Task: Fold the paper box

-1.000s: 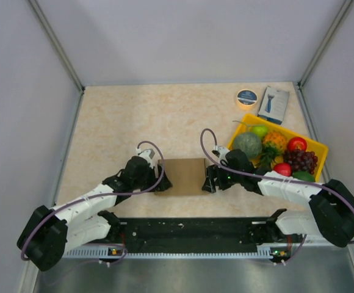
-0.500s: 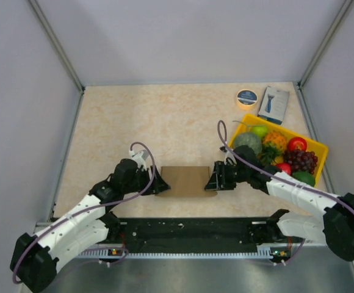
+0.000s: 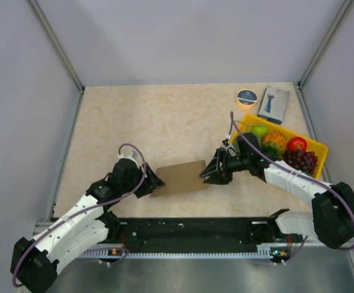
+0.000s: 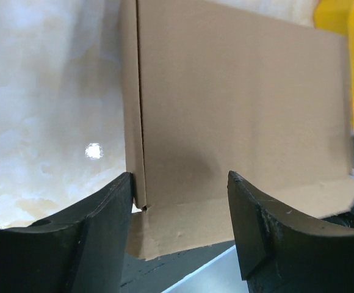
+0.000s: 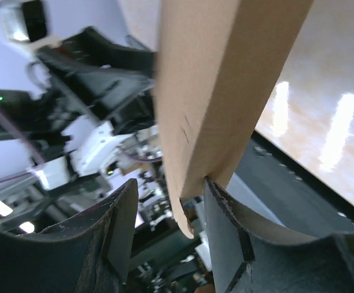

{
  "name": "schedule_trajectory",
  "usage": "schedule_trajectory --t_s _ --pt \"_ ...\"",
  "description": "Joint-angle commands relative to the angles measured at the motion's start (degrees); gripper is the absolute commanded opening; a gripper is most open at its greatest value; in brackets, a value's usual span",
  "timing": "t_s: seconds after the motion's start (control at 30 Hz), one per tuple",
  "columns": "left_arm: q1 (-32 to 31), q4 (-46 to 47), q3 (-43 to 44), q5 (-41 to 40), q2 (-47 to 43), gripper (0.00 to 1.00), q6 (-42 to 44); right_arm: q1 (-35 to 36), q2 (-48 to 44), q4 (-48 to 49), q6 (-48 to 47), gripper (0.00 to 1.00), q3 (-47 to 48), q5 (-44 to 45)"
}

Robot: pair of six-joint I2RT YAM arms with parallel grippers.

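- The paper box [image 3: 180, 177] is a flat brown carton raised off the table, tilted, between the two grippers. It sits to the left of the yellow tray [image 3: 321, 160] and a little nearer the arm bases, close to the tray but not touching it.
- From above, the box is skewed. Its end toward the tray sits farther back than its end away from the tray.
- The left gripper [image 4: 180, 177] is at the end of the box farthest from the tray, with its jaws partly open.
- A corner of that end lies between the jaws. One finger [image 4: 104, 226] rests against the narrow side flap and the other finger [image 4: 268, 232] lies over the broad face. I cannot tell whether the jaws actually pinch the cardboard.
- The right gripper [image 5: 169, 180] is at the end of the box nearest the tray, reaching in from the tray's side, also partly open.
- A thin edge of the box dips between its jaws. One finger [image 5: 226, 232] touches the cardboard and a sliver of gap shows at the other. I cannot tell whether this is a firm hold.
- The tray holds fruit, including grapes [image 3: 300, 160].
- A small blue-and-white box [image 3: 273, 104] and a round tin [image 3: 246, 97] lie just behind the tray.
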Motion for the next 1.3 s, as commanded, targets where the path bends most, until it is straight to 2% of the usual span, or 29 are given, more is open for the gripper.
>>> schedule_trajectory --t_s 0.0,0.2,0.4,0.57,0.77,0.93,1.1,1.13,1.17,1.2,1.27 --pt "-1.81 14.25 7.97 9.27 1.78 0.58 -12.61 -1.10 1.98 19.14 12.62 0.46 2.06 -11.68" --pt "-1.81 16.33 8.60 -0.57 -0.67 0.58 -20.34 -5.41 5.50 14.39 8.23 0.46 1.19 -10.28" --pt "-1.81 16.69 11.67 -1.91 0.38 0.58 -22.55 -5.41 6.47 5.53 0.24 0.45 4.44 -7.56" --pt "-1.81 19.07 10.71 -3.39 0.64 0.58 -26.33 -5.50 7.96 4.19 -1.97 0.45 5.23 -7.20" --pt "-1.73 19.23 9.49 -5.25 3.45 0.58 -23.08 -5.85 9.72 2.00 -5.39 0.44 7.25 -5.54" --pt "-1.73 18.64 6.93 -4.19 3.37 0.58 -17.90 -5.85 9.98 -1.51 -12.32 0.44 9.88 2.01" --pt "-1.81 11.96 2.72 -7.78 -1.63 0.64 -10.63 -5.85 11.47 -5.73 -21.38 0.46 13.05 9.04" --pt "-1.81 10.21 1.84 -9.36 -2.69 0.65 -9.03 -5.77 11.91 -5.74 -25.48 0.49 13.92 9.58" --pt "-1.81 4.27 1.31 -10.86 -4.70 0.67 -7.71 -5.77 13.05 -6.44 -27.44 0.51 14.45 10.72" --pt "-1.81 1.78 1.13 -14.44 -5.67 0.71 -4.39 -5.85 13.41 -9.49 -29.90 0.54 15.33 13.95" --pt "-1.81 -3.66 1.04 -17.81 -7.35 0.72 -0.95 -5.50 13.94 -12.67 -36.32 0.62 16.92 17.74"
